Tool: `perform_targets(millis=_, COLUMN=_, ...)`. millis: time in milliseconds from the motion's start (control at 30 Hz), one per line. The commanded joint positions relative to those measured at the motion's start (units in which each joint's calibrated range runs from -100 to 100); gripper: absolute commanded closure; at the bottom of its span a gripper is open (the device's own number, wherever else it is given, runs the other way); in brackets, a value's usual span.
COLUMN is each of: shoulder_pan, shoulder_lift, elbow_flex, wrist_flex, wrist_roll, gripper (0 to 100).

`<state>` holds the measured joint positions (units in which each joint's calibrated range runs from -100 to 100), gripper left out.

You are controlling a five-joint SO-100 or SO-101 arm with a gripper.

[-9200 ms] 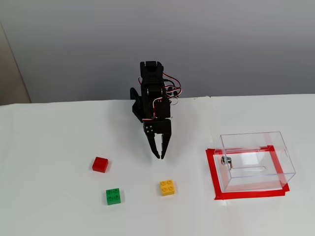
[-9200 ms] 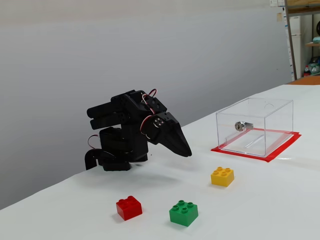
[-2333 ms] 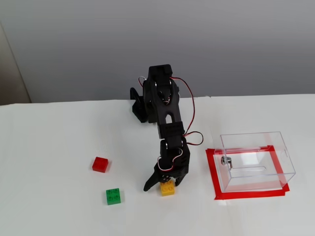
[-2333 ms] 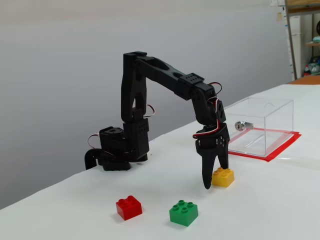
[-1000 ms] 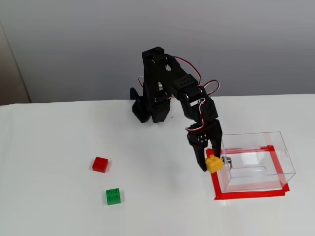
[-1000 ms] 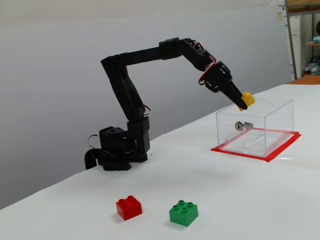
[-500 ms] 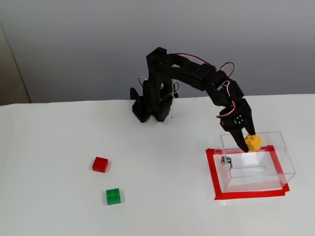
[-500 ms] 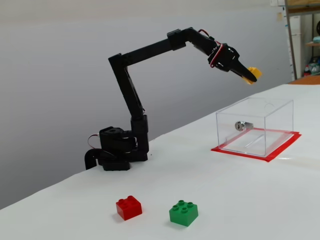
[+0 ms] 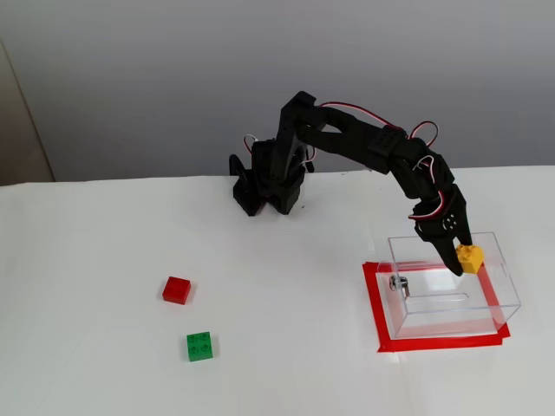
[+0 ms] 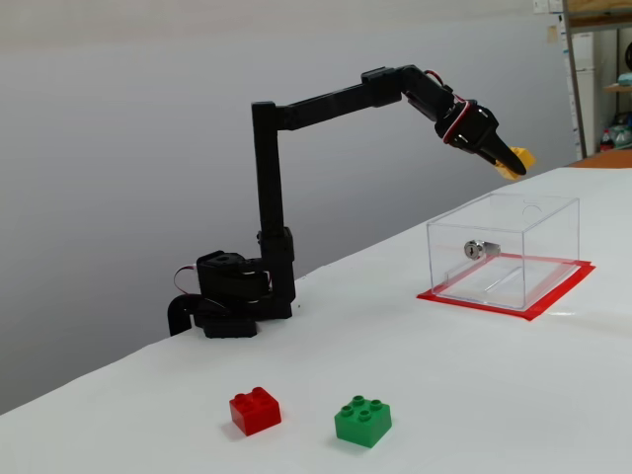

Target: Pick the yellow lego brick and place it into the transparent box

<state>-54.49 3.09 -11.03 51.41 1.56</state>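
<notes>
The claw [image 10: 513, 158] is clamped on the yellow lego brick [image 9: 470, 258], held in the air above the transparent box [image 9: 451, 286]. The brick looks light, stiff and smooth-sided (likely slippery), best pinched across opposite flat faces.

Lego brick [image 9: 471, 258] in end effector [image 9: 463, 260] above box [image 9: 499, 282]

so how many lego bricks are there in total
3. The yellow brick is held in the gripper above the clear box; the red brick and green brick sit on the table. None seem hidden.
</notes>
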Motion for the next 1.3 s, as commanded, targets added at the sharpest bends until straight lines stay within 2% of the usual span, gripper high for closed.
perform_targets(millis=0, shoulder_pan=-0.63, shoulder_lift=-0.41, elbow_flex=-3.07, wrist_flex=-0.24, wrist_roll=-0.15, gripper=84)
perform_targets(millis=467, shoulder_pan=-0.63, shoulder_lift=-1.09, elbow_flex=-2.62, wrist_flex=0.20, wrist_roll=-0.05, gripper=83)
perform_targets(millis=633, shoulder_pan=-0.71, shoulder_lift=-1.26, elbow_flex=-2.44, wrist_flex=0.28, wrist_roll=0.26, gripper=67)
perform_targets(millis=700, shoulder_pan=-0.71, shoulder_lift=-1.26, elbow_flex=-2.44, wrist_flex=0.28, wrist_roll=0.21, gripper=64)
perform_targets(millis=1267, shoulder_pan=-0.34, shoulder_lift=-1.43, elbow_flex=-2.80, wrist_flex=0.37, wrist_roll=0.32, gripper=64)
